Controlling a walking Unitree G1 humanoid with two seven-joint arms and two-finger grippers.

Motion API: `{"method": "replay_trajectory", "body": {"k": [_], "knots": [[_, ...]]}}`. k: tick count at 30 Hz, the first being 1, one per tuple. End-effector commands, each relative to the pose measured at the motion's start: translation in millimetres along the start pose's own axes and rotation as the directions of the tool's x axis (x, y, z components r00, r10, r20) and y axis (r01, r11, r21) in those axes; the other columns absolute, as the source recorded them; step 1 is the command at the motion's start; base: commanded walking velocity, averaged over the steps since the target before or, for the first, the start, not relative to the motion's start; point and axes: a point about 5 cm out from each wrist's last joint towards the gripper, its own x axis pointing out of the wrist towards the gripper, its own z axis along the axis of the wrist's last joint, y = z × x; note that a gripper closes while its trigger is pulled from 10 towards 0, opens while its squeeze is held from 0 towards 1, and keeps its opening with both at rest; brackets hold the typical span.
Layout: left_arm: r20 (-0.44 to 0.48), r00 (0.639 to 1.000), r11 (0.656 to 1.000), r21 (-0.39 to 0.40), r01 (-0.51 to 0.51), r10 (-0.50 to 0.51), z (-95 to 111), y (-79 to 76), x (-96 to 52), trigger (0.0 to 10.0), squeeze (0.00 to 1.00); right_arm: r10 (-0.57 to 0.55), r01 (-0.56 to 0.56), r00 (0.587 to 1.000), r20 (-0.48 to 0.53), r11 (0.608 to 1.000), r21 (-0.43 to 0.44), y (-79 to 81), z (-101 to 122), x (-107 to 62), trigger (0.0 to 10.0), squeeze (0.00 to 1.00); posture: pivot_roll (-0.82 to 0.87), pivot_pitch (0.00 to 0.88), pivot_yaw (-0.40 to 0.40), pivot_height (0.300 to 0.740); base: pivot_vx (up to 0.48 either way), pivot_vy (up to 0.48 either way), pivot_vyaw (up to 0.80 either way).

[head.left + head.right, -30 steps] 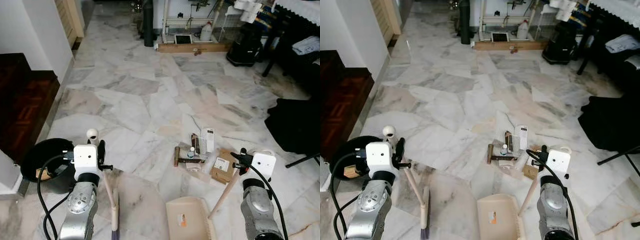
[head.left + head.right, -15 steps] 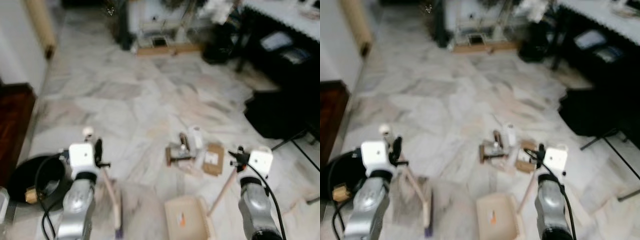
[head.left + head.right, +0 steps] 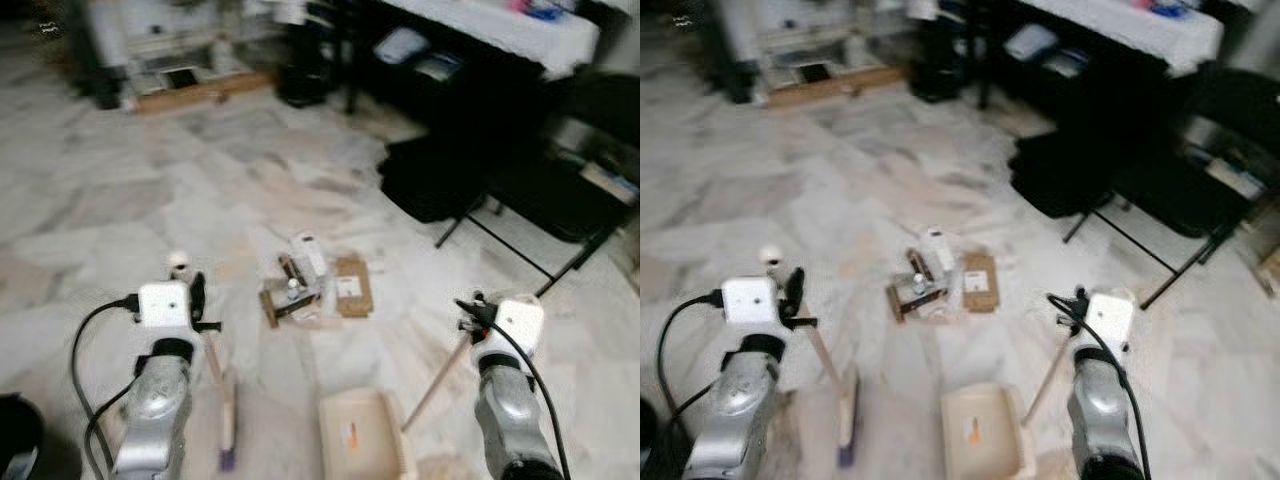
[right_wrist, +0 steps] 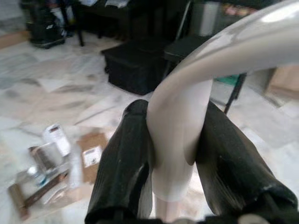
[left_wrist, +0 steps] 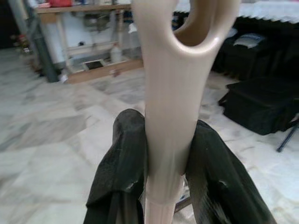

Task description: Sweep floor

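Trash lay ahead, between the broom and the dustpan.
The left gripper (image 5: 161, 172) squeezed the broom (image 3: 226, 420); the right gripper (image 4: 175, 163) squeezed the dustpan (image 3: 363, 440) handle; the trash pile (image 3: 313, 285) sat nearer the broom.

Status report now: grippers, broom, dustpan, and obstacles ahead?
Left gripper shut on broom handle. Right gripper shut on dustpan handle. Litter pile ahead on floor; black bag beyond it.
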Motion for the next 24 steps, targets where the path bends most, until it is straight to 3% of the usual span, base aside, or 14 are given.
{"method": "replay_trajectory", "body": {"k": [1, 18, 24], "knots": [[0.041, 0.999, 1.0, -0.01, 0.002, -0.002, 7.9, 0.3, 1.9, 10.0, 0.0, 0.003, -0.003, 0.999, 0.032, 1.0, -0.008, 0.8, 7.3, 3.3, 10.0, 0.0, 0.05, 0.037, -0.03, 0.74, 0.0, 0.0, -0.74], [0.049, 0.999, 1.0, -0.008, 0.002, -0.002, 10.2, 1.3, 3.5, 10.0, 0.0, 0.003, -0.003, 0.999, 0.033, 1.0, -0.007, 2.1, 6.9, 3.2, 10.0, 0.0, 0.05, 0.041, -0.028, 0.74, 0.0, 0.0, -0.74], [0.06, 0.998, 1.0, -0.005, 0.004, -0.004, 12.1, 0.5, 3.8, 10.0, 0.0, 0.013, -0.012, 0.998, 0.061, 1.0, -0.015, 3.7, 9.3, 2.3, 10.0, 0.0, 0.05, 0.043, -0.03, 0.74, 0.0, 0.0, -0.18]]}}
